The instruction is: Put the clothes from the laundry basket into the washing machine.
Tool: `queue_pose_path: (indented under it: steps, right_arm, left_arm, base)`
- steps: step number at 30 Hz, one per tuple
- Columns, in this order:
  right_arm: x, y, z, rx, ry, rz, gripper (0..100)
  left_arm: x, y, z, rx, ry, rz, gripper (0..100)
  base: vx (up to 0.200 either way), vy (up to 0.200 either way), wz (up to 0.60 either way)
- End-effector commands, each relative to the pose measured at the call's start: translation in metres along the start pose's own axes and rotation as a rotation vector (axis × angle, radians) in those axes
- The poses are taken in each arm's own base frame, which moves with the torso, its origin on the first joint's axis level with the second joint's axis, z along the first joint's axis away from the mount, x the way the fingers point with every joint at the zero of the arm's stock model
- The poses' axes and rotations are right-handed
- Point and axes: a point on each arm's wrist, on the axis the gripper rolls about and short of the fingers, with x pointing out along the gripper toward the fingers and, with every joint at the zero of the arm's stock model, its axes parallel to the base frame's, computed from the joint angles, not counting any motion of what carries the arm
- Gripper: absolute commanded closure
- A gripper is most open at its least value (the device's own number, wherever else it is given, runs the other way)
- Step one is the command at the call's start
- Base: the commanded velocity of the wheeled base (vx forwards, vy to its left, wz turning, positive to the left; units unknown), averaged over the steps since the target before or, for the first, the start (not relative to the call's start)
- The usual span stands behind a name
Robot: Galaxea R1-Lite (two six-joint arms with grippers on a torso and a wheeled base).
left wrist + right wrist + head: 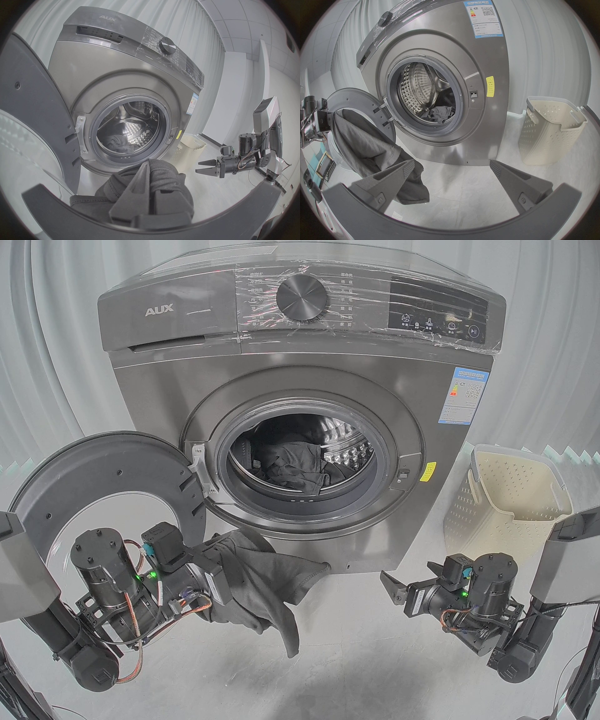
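Left gripper [211, 582] clamped on grey garment [265, 590], which hangs long toward the floor. Drum mouth [300, 455] lies up and ahead of it, beside open door [94, 484]. Right gripper [395, 590] spread wide, empty, nearer basket [481, 521].

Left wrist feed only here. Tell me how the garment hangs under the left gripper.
Observer: From the left gripper the garment hangs in a long tail in front of the washer, lower than its opening. I can't tell whether it touches the floor.
Operator: Now check inside the basket.
Observer: What the head view shows of the inside of the basket holds no clothes.
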Motion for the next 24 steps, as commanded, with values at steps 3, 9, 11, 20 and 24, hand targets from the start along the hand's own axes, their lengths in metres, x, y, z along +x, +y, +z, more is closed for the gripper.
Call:
queue_pose_path:
  steps: [3,9,11,20,24]
  right_arm:
    - [-0.001,0.001,-0.001,-0.002,0.004,0.004,0]
    - [-0.002,0.002,-0.002,-0.004,0.009,0.009,0]
    - [-0.002,0.002,-0.003,-0.005,0.011,0.010,0]
    - [-0.002,0.003,-0.003,-0.004,0.011,0.013,0]
    - [-0.002,0.003,-0.003,-0.004,0.012,0.014,0]
  left_arm:
    - [0.001,0.000,-0.007,-0.003,0.030,-0.002,100]
    - [0.006,-0.005,-0.015,-0.001,0.057,-0.017,100]
    - [0.006,-0.007,-0.017,-0.002,0.062,-0.025,100]
    - [0.008,-0.009,-0.023,-0.003,0.082,-0.025,100]
    - [0.009,-0.009,-0.024,-0.003,0.085,-0.025,100]
  base:
    - [0.000,0.000,0.00]
    - [0.200,0.000,0.00]
    - [0.000,0.000,0.00]
    - [0.044,0.000,0.00]
    - [0.200,0.000,0.00]
